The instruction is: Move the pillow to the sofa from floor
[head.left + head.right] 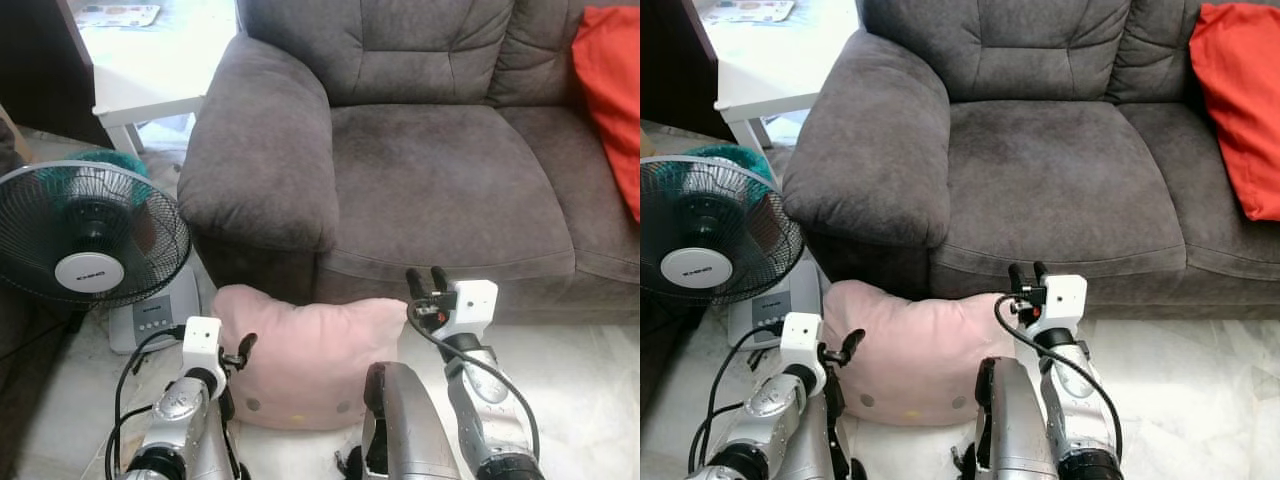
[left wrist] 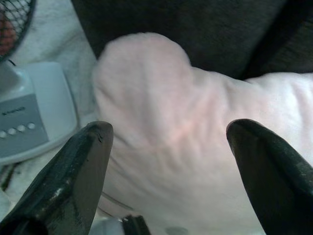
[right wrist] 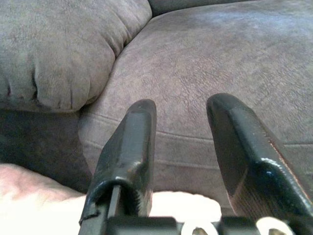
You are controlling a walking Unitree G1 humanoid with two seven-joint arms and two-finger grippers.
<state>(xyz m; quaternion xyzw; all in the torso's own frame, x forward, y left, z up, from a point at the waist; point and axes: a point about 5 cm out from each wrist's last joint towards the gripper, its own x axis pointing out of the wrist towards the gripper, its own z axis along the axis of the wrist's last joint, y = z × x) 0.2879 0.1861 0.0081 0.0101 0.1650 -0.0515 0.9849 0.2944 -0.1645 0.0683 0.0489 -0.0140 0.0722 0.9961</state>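
A pale pink pillow (image 1: 310, 355) lies on the light floor, leaning against the front of the grey sofa (image 1: 440, 170). My left gripper (image 1: 243, 350) is at the pillow's left edge. In the left wrist view its fingers (image 2: 73, 176) stand wide open, with the pillow (image 2: 186, 147) close in front of them. My right gripper (image 1: 427, 280) is raised by the pillow's upper right corner and points at the sofa's seat front. Its fingers (image 3: 129, 147) are slightly apart with nothing between them, and the sofa seat (image 3: 205, 54) lies beyond.
A red cushion (image 1: 610, 90) rests on the sofa's right side. A standing fan (image 1: 90, 235) with a grey base and cable stands on the floor to the left. A white table (image 1: 140, 90) is behind it. The sofa's wide armrest (image 1: 260, 150) rises above the pillow.
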